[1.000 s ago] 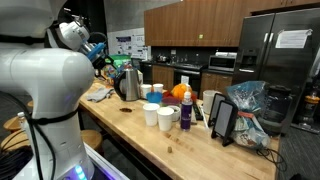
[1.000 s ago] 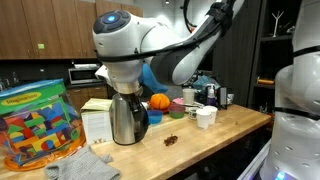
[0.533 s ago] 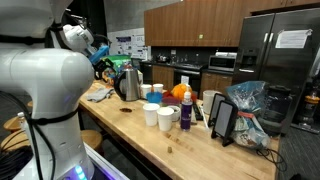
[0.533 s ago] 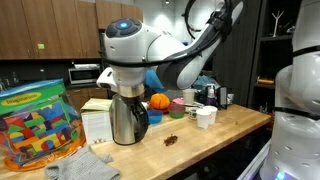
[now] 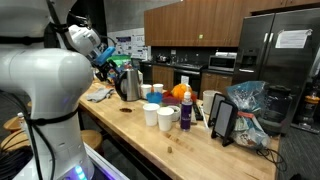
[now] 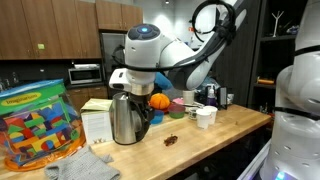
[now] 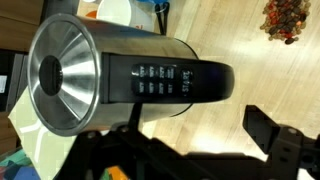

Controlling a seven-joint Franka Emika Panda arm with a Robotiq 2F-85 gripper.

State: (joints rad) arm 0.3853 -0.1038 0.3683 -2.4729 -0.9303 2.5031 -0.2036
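Your tool is beside the handle of the stainless steel carafe, which stands upright on the wooden worktop near its far end. In the wrist view the carafe lies at 12 o'clock from the tool. Its body runs across the frame from 9 to 3, with the funnel-shaped lid at 9 and the base toward 3. The black handle, with its rows of small buttons, faces the camera along that same line.

The tool is released. One dark finger shows at about 4 o'clock in the wrist view, the other side sits low at about 7, and nothing is held between them. They do not touch the carafe.

In both exterior views the wrist sits up and to the handle side of the carafe.

The carafe's lid is on, so you cannot see what is inside. In an exterior view, white paper cups stand at 3 o'clock from the carafe, apart from it, and their insides are not visible. A clear tub of coloured blocks stands at 9 o'clock from the carafe, with a white carton between them.
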